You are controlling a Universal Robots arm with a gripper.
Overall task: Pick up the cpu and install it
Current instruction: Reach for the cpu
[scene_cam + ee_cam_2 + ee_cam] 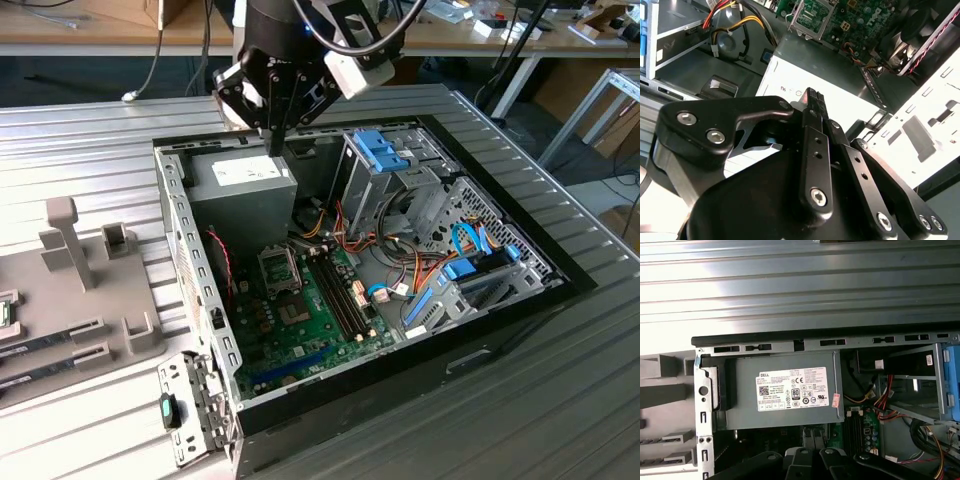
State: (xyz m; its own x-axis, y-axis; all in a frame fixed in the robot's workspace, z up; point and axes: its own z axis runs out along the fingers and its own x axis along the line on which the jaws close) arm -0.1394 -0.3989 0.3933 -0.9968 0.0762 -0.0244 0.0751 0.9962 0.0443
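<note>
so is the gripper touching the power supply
Cannot tell. In the exterior view the gripper overlaps the power supply; neither contact nor gap is plain.

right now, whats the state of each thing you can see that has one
pincer: shut, nothing seen between its tips, above the psu
case: lying on its side, open, no side panel on it
psu: seated in a corner of the case
socket: on the board, cannot tell if its frame is latched or lifted

Ribbed metal tabletop [80, 140], wooden workbench [100, 35] behind, dark floor [60, 78].
</note>
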